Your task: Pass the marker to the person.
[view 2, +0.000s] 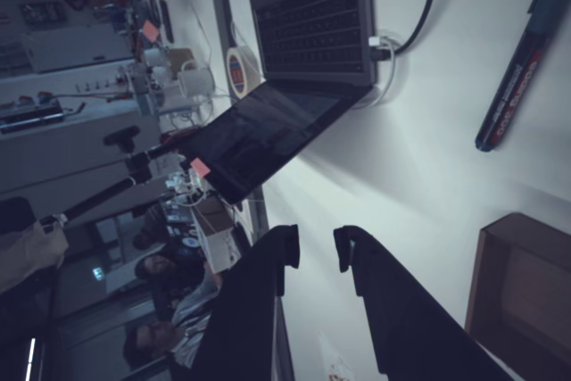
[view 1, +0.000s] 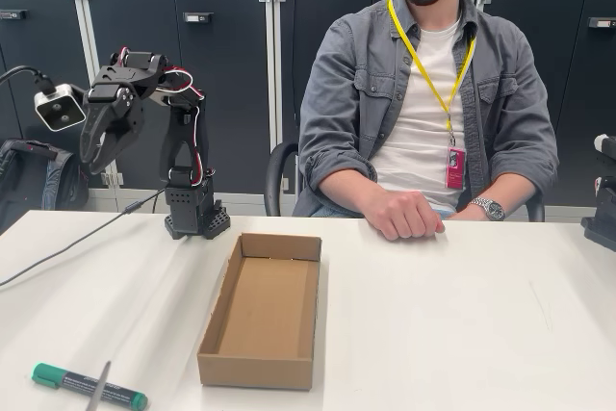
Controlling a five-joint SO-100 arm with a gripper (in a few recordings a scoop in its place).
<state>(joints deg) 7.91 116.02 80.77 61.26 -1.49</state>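
The marker [view 1: 87, 387], dark-barrelled with a green cap and green end, lies flat on the white table [view 1: 462, 315] at the front left; in the wrist view the marker [view 2: 522, 60] sits at the top right. My gripper [view 1: 99, 146] hangs in the air at the back left, well above and behind the marker. Its fingers [view 2: 343, 252] stand a little apart, so the gripper [view 2: 315, 252] is open with nothing between them. The person [view 1: 423, 93] sits behind the table at the centre right, one fist [view 1: 404, 214] resting on the far edge.
An open cardboard box [view 1: 262, 310] lies mid-table, to the right of the marker, also visible as the box [view 2: 526, 283]. A thin grey thing shows in front of the marker in the overhead view. A cable [view 1: 67, 249] runs over the left of the table. A laptop [view 2: 303, 51] and a tape roll [view 2: 241, 70] lie beyond.
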